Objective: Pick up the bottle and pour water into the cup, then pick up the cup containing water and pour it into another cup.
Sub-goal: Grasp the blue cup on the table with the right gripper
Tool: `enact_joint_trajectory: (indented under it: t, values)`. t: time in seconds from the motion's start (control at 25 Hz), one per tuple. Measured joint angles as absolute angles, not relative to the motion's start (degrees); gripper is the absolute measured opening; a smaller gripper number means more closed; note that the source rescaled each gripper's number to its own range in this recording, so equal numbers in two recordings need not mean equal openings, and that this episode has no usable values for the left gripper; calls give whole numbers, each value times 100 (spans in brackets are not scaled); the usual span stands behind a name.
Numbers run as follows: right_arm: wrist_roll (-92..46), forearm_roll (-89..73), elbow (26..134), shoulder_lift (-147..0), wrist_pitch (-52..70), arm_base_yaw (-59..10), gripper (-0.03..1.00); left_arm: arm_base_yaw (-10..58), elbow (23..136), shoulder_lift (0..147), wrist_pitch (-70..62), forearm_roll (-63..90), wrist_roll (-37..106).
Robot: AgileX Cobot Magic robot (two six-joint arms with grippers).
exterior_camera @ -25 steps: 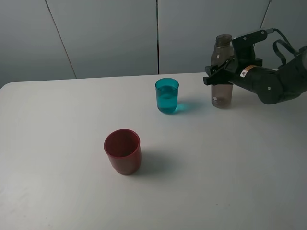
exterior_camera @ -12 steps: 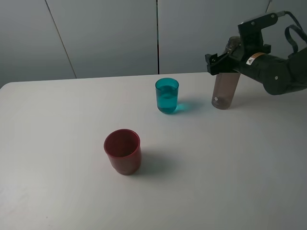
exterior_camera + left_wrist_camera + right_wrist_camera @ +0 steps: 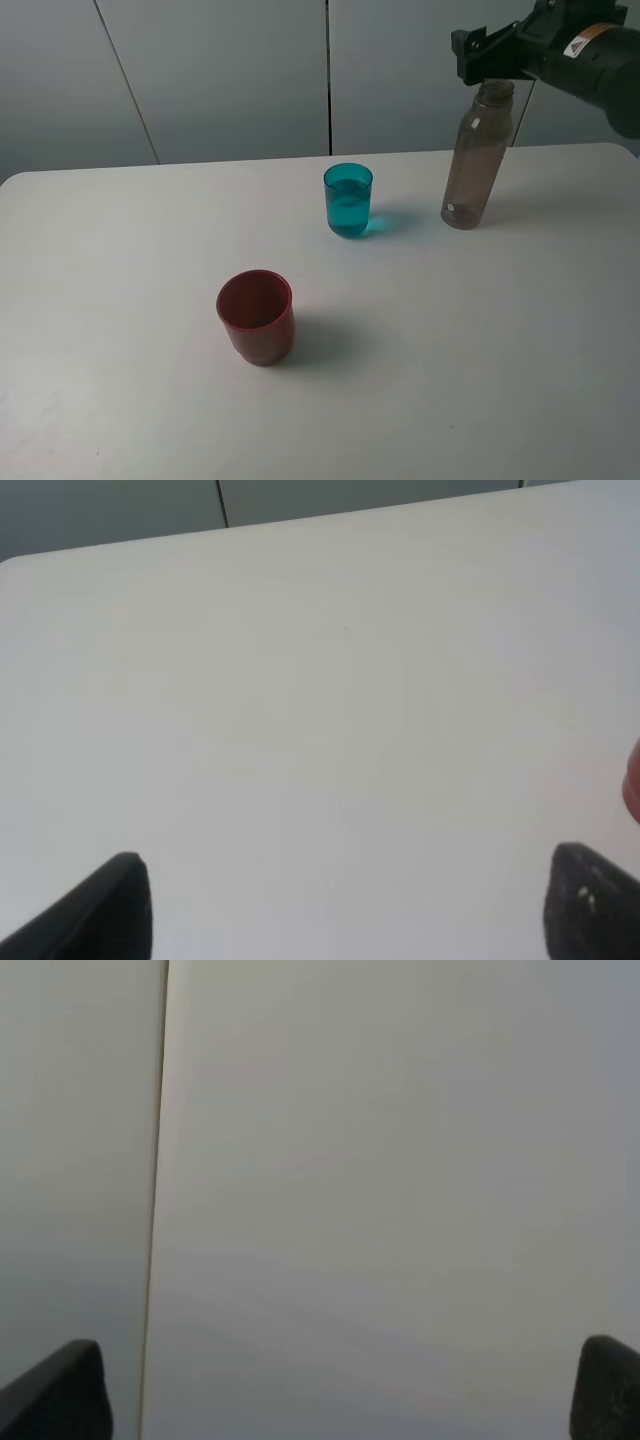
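1. Right pincer [image 3: 485,55] is hanging released just above the bottle [image 3: 475,160], having let go and risen since a second ago
2. Bottle is resting on the table [image 3: 450,380], upright, near the cup [image 3: 348,200]

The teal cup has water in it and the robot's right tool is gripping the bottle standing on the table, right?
Not quite. The right tool grips nothing: the right wrist view shows its jaws open and empty, and it hangs above the bottle. The teal cup does hold water.
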State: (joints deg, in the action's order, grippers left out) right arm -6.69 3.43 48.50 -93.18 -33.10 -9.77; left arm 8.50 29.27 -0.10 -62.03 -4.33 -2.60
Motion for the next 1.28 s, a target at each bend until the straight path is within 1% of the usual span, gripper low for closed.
enact_joint_trajectory:
  t: [0.2, 0.28, 0.4, 0.52, 0.76, 0.88, 1.04, 1.28]
  values:
    - [618, 814, 4850, -8498, -2164, -1000, 100, 850, 2927, -10, -6203, -433, -260]
    - [1230, 1301, 4850, -8230, -1691, -1135, 100, 850, 2927, -10, -6203, -433, -260]
    - [1958, 1842, 4762, -7956, -1322, -1386, 100, 850, 2927, -10, -6203, -433, -260]
    - [2185, 2018, 4467, -7823, -1327, -1701, 100, 850, 2927, -10, -6203, -433, -260]
    - [2093, 1870, 3747, -7883, -1472, -2364, 100, 850, 2927, -10, -6203, -433, -260]
    - [1755, 1842, 3423, -8093, -1929, -2470, 100, 850, 2927, -10, -6203, -433, -260]
    - [1380, 1646, 3048, -8691, -3263, -2498, 100, 850, 2927, -10, -6203, -433, -260]
    - [1099, 1522, 3009, -9857, -4718, -2508, 100, 850, 2927, -10, -6203, -433, -260]
